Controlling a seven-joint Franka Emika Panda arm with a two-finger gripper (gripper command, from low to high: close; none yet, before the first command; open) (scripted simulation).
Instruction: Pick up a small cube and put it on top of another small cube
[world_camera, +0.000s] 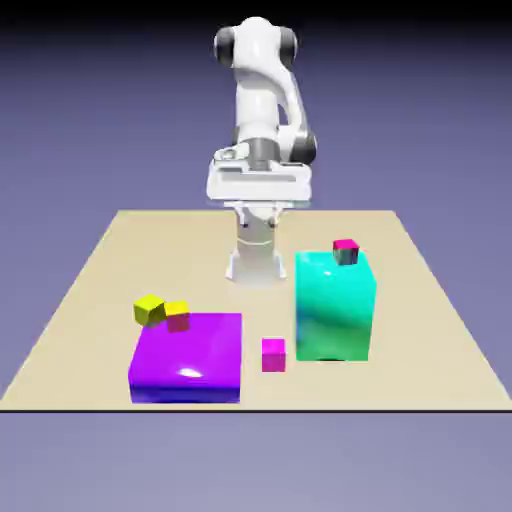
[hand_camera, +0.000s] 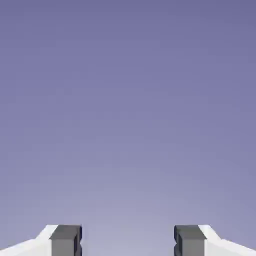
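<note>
The pincer stands open in the upper middle of the frame, at the end of the white arm, high above the table. In the hand view its two grey fingertips stand wide apart at the bottom edge, with only the blue-violet backdrop between them. The task's small magenta-pink cube sits on the table in the lower middle of the exterior view, between the purple block at lower left and the tall teal block to the right. A small cube with dark grey sides and a pinkish-red top rests on the teal block. A yellow-topped cube with a reddish front shows at the purple block's far edge, and just left of it a yellow cube looks tilted; what supports it I cannot tell
</note>
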